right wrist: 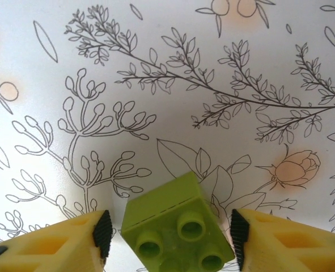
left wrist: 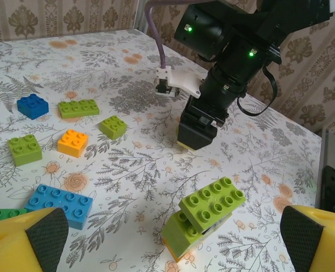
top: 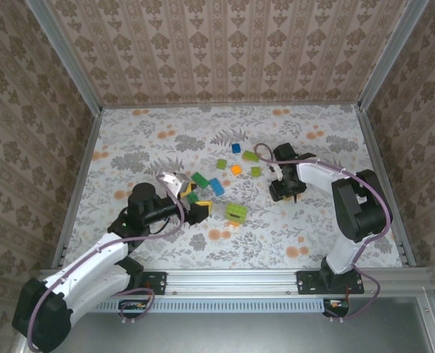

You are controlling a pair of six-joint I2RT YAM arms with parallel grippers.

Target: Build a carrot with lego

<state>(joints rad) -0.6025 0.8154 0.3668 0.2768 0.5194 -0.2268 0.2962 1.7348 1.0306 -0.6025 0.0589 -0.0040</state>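
The left fingers (top: 199, 210) stand wide apart, well above the bench (top: 143, 140) as seen from above. The carrot (top: 236, 213), a short stack of lime-green bricks, lies just ahead of them. The loose lego (top: 216, 184) is scattered between them and the right fingers (top: 285, 193), which point straight down at the bench beyond the scatter.

From the left wrist, the left fingers (left wrist: 20, 249) frame the bottom corners and grip nothing. The carrot (left wrist: 208, 218) lies tilted in the gap between them, with orange showing at its low end. Past it the right fingers (left wrist: 196, 136) reach down to the bench. Close in front of one left finger lies a long blue brick (left wrist: 60, 205). Farther out are an orange brick (left wrist: 72, 141) and a small blue brick (left wrist: 32, 106).

From the right wrist, the right fingers (right wrist: 59, 243) are apart on either side of a lime brick (right wrist: 176, 226) whose studs face the camera. A sliver of bench shows between the brick and one finger. The other pad sits at the brick's corner, and I cannot tell whether it touches.
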